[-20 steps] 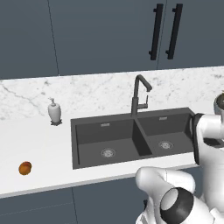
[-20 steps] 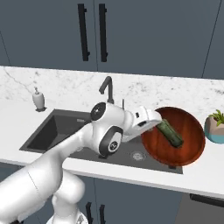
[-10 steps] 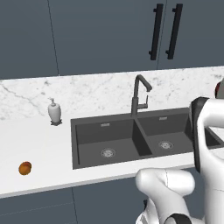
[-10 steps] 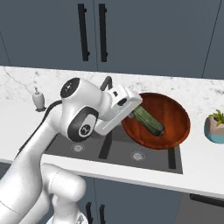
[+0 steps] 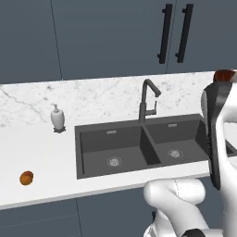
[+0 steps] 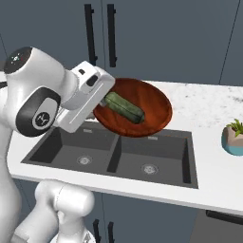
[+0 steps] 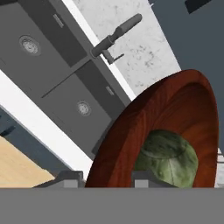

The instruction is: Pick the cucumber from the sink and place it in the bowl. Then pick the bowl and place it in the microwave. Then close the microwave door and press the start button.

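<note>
My gripper point(image 6: 103, 100) is shut on the rim of the bowl point(image 6: 142, 107), a red-brown wooden dish held tilted in the air above the sink point(image 6: 118, 156). The dark green cucumber point(image 6: 124, 107) lies inside it. In the hand view the bowl point(image 7: 175, 113) rises close in front of the gripper point(image 7: 105, 180), the cucumber point(image 7: 168, 157) rests low in it, and the rim sits between the fingertips. A sliver of the bowl point(image 5: 225, 75) shows above my forearm in the left base view. The sink point(image 5: 139, 148) has two dark basins. The microwave is out of view.
A tall dark faucet point(image 5: 147, 99) stands behind the sink. A soap dispenser point(image 5: 57, 118) and a round orange-brown fruit point(image 5: 26, 177) are on the counter to the left. A potted plant point(image 6: 234, 137) stands to the right. Cabinet doors with black handles point(image 6: 99, 33) hang above.
The arm has lifted the bowl with the cucumber in it and swung it up and to the left in the right base view. The grip on the rim has held.
</note>
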